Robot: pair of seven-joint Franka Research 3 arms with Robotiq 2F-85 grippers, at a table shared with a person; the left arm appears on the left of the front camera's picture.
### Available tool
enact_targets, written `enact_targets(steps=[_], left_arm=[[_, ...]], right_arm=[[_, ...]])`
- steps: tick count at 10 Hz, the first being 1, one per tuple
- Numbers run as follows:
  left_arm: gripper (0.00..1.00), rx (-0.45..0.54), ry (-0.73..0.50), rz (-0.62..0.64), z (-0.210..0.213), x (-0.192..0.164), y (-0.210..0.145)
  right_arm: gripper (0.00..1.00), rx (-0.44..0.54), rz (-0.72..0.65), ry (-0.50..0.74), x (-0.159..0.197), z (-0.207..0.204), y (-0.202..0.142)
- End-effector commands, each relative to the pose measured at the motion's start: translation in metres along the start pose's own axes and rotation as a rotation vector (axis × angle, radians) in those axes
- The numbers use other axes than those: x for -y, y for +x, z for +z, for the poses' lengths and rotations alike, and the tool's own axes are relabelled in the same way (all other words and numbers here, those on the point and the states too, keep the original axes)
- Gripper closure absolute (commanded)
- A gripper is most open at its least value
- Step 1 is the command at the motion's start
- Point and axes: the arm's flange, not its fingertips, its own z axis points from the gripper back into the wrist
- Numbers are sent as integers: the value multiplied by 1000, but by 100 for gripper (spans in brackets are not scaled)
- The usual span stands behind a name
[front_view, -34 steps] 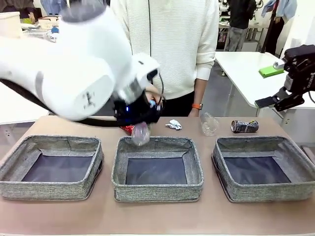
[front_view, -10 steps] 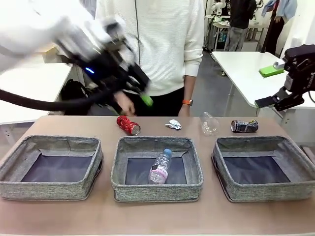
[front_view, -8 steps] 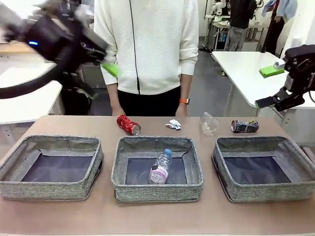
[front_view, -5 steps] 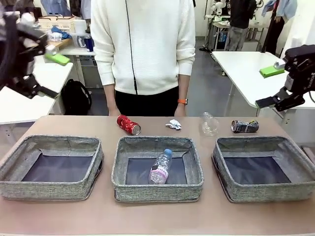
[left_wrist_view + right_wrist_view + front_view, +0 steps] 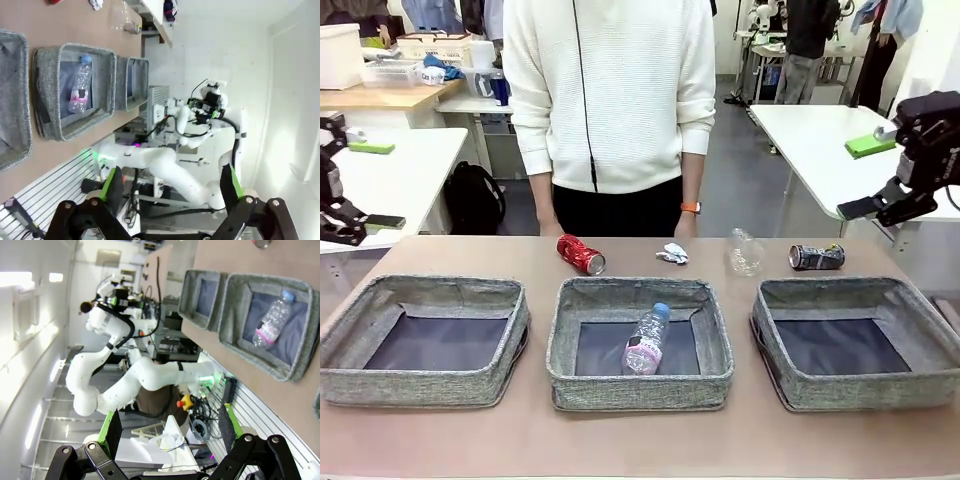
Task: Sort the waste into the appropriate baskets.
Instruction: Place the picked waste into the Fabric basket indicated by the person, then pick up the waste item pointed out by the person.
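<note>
With the pink-label bottle [image 5: 646, 340] seen lying in the middle basket [image 5: 640, 290], the left gripper [image 5: 375, 184] and right gripper [image 5: 865, 177] are held wide and empty, and a pick of the red can [image 5: 581, 254] is likely called for.

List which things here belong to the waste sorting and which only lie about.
Belong: red can, dark blue can, pink-label bottle, label-less bottle, paper wad, left basket, middle basket, right basket.
Lying about: black backpack, white storage box.
</note>
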Motion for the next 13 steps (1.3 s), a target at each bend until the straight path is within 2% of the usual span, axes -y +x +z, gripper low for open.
enact_targets(steps=[1,13], left_arm=[[0,-47,71,-69,-8,29,-2],[0,-47,71,-69,-8,29,-2]], right_arm=[[0,9,17,25,-2,-2,2],[0,9,17,25,-2,-2,2]])
